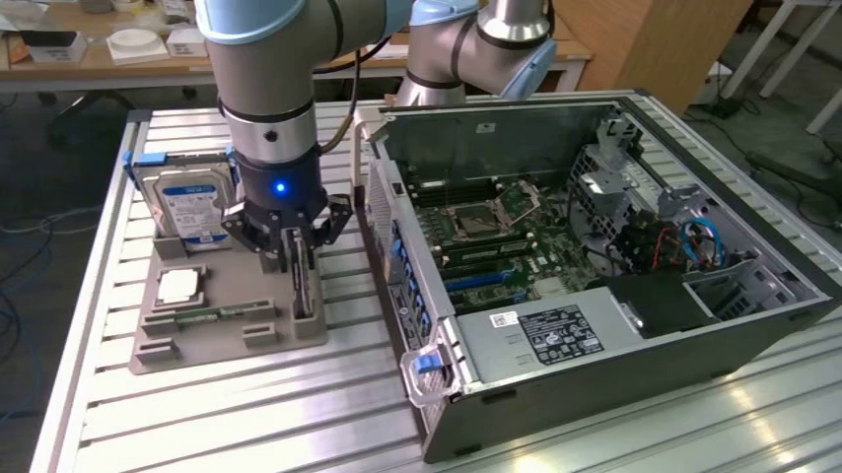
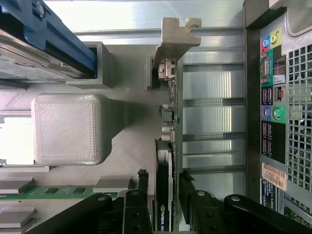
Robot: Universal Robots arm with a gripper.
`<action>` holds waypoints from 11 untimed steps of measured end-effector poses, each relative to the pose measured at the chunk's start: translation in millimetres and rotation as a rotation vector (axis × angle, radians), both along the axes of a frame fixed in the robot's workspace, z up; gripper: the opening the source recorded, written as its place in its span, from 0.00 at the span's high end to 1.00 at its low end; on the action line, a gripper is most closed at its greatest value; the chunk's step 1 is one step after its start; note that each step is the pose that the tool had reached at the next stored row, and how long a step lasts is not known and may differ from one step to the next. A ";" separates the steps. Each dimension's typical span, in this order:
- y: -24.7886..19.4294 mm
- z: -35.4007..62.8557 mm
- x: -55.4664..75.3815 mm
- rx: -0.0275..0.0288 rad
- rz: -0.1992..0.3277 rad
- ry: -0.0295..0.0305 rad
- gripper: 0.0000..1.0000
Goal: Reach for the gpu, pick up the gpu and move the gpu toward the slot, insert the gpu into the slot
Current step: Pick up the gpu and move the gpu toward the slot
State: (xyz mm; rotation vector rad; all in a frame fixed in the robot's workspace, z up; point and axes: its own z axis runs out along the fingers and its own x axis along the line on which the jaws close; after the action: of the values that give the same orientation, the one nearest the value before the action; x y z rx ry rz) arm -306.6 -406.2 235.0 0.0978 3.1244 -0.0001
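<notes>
Fingers (image 2: 189, 192) of the gripper (image 2: 163, 179) stand one on each side of the gpu (image 2: 164, 161), and a thin gap shows on both sides, so the claw is open and narrow around the card and does not press it. The gpu stands on its long edge in a groove of the grey holder (image 2: 131, 141), and its metal bracket (image 2: 176, 34) is at the end away from the fingers. Beside the card the holder carries a green memory stick (image 2: 48, 191), a raised grey block (image 2: 66, 129) and, further, the hard drive (image 2: 29, 48) in its blue frame. In the exterior view the gripper (image 1: 292, 258) points straight down over the gpu (image 1: 306, 291), at the side of the holder (image 1: 224, 350) nearest to the computer case (image 1: 632, 335). The hard drive (image 1: 188, 202) stands upright at the far end of the holder. The case lies open on the table (image 1: 263, 424), at the exterior view's right, with the motherboard (image 1: 500, 236) visible inside.
</notes>
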 end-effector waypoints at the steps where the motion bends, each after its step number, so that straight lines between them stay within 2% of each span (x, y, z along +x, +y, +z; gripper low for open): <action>1: 0.0 0.0 0.0 0.0000 0.000 0.0000 0.62; 2: 0.0 0.0 0.0 0.0000 0.000 0.0000 0.63; 3: 0.0 0.0 0.0 0.0000 0.000 0.0000 0.69; 5: 0.0 0.0 0.0 0.0000 0.000 0.0001 0.69; 6: 0.0 0.0 0.0 0.0000 0.000 0.0001 0.74; 11: 0.0 0.0 0.0 0.0000 0.000 0.0000 0.74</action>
State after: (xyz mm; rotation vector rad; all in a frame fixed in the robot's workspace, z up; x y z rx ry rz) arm -306.6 -406.2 235.0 0.0977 3.1245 -0.0001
